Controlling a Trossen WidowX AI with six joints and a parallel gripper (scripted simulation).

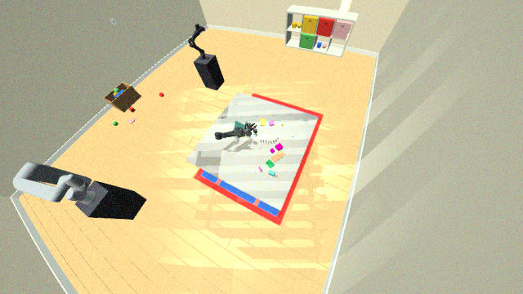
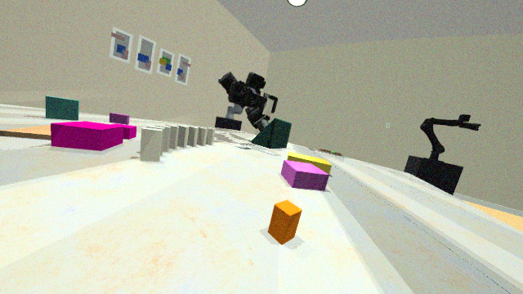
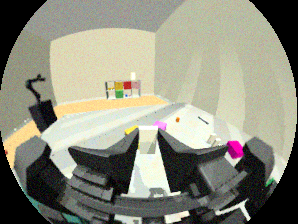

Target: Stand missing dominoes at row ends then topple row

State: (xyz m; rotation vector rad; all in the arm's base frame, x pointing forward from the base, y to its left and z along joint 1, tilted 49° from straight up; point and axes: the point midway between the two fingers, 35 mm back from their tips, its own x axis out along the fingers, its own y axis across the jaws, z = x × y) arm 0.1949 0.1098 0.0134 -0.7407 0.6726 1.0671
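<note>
A playroom-like robot room: toy box (image 1: 127, 100), cubby shelf (image 1: 322, 12) (image 3: 106, 90), arms on pedestals (image 1: 211, 73) (image 2: 433, 173) (image 3: 43, 116).

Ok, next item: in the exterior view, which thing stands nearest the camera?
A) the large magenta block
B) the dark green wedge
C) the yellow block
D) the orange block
D: the orange block stands lowest and closest in the exterior view, in front of the purple block.
</note>
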